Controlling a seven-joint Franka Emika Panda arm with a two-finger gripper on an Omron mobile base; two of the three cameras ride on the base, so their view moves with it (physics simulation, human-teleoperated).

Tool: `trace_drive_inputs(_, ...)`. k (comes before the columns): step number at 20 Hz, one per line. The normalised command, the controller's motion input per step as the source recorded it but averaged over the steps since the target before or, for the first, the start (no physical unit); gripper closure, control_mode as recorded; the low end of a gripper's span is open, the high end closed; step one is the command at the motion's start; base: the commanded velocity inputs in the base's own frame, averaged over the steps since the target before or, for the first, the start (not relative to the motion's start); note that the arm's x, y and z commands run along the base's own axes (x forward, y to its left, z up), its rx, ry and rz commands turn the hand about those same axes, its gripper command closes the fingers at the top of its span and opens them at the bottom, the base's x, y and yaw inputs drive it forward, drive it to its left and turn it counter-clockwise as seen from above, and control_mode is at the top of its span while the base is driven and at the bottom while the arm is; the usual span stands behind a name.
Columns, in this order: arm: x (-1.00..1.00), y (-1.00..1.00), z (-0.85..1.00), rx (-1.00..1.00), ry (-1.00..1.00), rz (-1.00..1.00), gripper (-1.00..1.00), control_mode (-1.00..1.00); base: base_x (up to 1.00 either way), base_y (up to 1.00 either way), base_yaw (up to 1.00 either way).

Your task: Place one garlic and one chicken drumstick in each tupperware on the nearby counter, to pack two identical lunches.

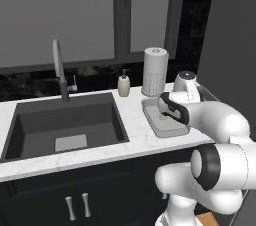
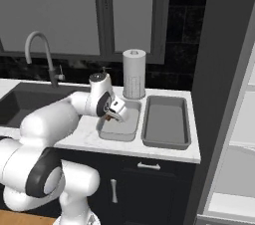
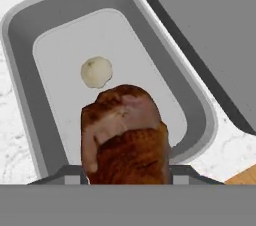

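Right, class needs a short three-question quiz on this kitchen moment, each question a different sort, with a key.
1. True or false: the claw carries a chicken drumstick above the left tupperware.
2. What small pale item already lies in that tupperware?
A) egg B) garlic C) soap bar
3. Fill in: the paper-towel roll stands on the counter just ____ the two trays, toward the window.

Key:
1. True; the drumstick sits between the fingers.
2. B, the garlic.
3. behind. The right tupperware looks empty.
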Motion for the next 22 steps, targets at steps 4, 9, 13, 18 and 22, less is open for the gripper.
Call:
trace_drive_inputs(4, 0.43, 0.01, -0.31, 0.0, 0.0, 0.0, 1.0, -1.0, 0.0, 0.0, 0.0)
trace_drive_inputs(9, 0.39, -0.07, -0.26, 0.0, 0.0, 0.0, 1.0, -1.0, 0.0, 0.0, 0.0)
trace_drive_inputs(13, 0.27, -0.16, -0.24, 0.0, 0.0, -0.02, 1.0, -1.0, 0.0, 0.0, 0.0)
trace_drive_inputs(18, 0.19, -0.25, -0.2, 0.0, 0.0, -0.01, 1.0, -1.0, 0.0, 0.0, 0.0)
trace_drive_inputs(22, 0.27, -0.05, -0.21, 0.0, 0.0, 0.0, 1.0, -1.0, 0.0, 0.0, 0.0)
